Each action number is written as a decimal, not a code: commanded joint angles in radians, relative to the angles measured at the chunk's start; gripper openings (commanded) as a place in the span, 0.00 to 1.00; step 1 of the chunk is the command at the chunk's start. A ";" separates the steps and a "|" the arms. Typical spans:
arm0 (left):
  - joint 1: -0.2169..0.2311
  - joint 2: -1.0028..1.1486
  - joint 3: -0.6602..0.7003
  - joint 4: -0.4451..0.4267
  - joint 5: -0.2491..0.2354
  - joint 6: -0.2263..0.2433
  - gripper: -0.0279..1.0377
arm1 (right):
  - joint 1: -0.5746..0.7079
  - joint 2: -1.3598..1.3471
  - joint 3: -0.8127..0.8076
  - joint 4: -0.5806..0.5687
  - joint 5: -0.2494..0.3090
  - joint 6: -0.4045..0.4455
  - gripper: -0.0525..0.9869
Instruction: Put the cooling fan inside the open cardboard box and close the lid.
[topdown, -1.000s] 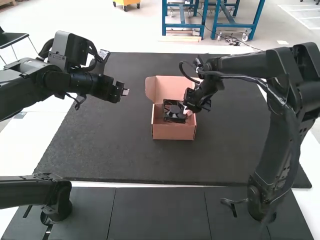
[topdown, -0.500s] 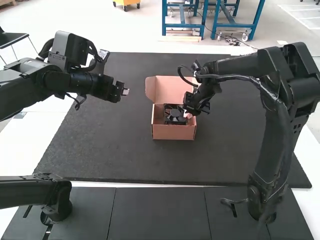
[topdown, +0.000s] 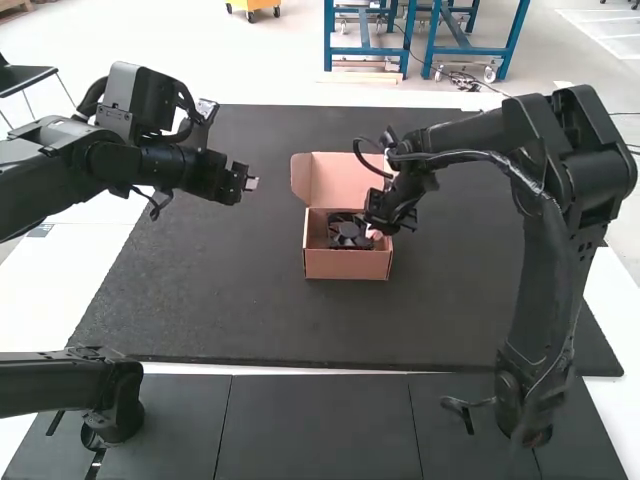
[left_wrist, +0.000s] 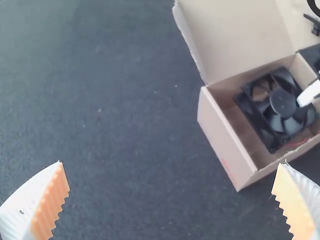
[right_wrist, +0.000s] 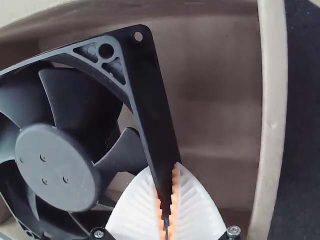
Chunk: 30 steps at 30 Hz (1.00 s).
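Jaws of the right gripper (topdown: 381, 222) pinch one frame edge of a black square plastic cooling fan (topdown: 345, 231), inside an open brown cardboard box (topdown: 345, 262) (lid flap (topdown: 325, 178) upright) near the middle of the black rubber mat (topdown: 200, 290). The left gripper (topdown: 245, 183), spread wide and empty, hovers over the mat's left side.

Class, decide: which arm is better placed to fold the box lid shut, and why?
Probably left: the left pincer is open, empty and near the raised lid, while the right pincer grips the fan inside the box.
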 joint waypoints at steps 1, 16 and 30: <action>0.009 -0.013 0.028 0.005 0.014 -0.006 0.93 | -0.001 0.001 0.051 0.009 -0.002 -0.003 0.27; 0.009 0.061 0.042 0.048 0.014 -0.010 0.93 | -0.019 -0.028 0.250 -0.180 -0.087 -0.145 0.71; 0.009 0.300 0.182 0.078 -0.081 -0.071 0.93 | -0.156 -0.360 0.175 -0.183 0.079 -0.596 0.72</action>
